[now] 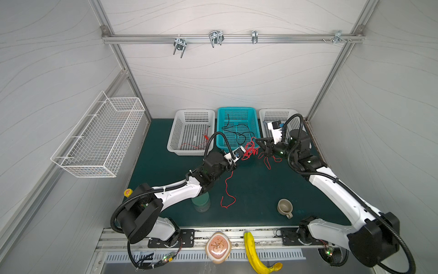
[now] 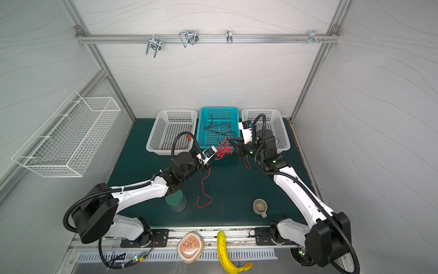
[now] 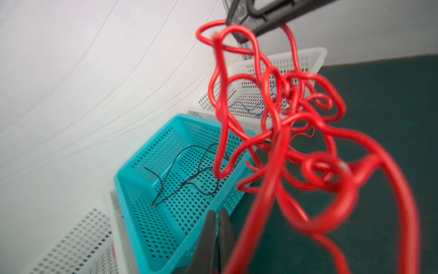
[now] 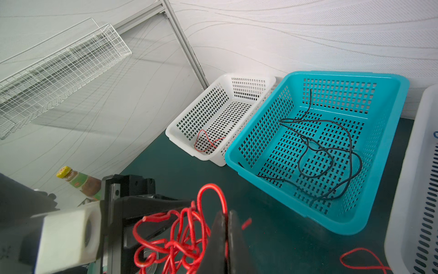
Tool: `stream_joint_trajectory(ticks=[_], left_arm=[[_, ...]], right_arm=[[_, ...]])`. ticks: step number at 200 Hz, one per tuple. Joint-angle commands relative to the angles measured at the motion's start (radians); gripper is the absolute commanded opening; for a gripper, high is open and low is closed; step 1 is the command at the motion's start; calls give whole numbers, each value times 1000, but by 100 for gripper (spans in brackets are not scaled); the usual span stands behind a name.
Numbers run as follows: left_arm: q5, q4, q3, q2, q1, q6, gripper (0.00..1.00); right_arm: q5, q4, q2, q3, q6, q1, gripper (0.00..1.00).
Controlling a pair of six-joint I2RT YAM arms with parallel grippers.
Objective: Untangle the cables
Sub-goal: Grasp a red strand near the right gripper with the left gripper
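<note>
Tangle of red cable (image 1: 249, 150) hangs clear of the bench (image 1: 258, 189), strung between the two tools, just in front of the teal basket (image 1: 237, 109).

Right tool (image 4: 226, 214): closed, pinching a red strand of that tangle. A short end sticks out past its fingers in the right wrist view.

Left tool (image 3: 218, 213): fingers pressed together, with loops of the tangle crowding right beside them. Whether a strand is actually pinched between them I cannot tell.

One long red tail (image 1: 228, 189) drops from the left tool's side and snakes across the bench toward the front. It ends between the green jar (image 1: 201, 204) and the mug (image 1: 285, 206). A second red loop (image 1: 267, 163) lies on the bench under the right tool.

Baskets:
- teal basket: black cable (image 1: 237, 134) lying loose inside
- left white basket (image 1: 194, 111): a thin red cable (image 1: 193, 146)
- right white basket (image 3: 305, 51): a blue cable (image 3: 251, 108)
</note>
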Motion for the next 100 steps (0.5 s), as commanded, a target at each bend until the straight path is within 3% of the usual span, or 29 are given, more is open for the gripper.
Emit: stream_joint_trajectory(ticks=[1,100], left_arm=[[-16,53,19,0,-4,28,0],[-121,85,32,-50,-3,-48,0]], right_arm=[[63,-31,7,32,-2,4,0],[411,-136,216,4,49,6,0]])
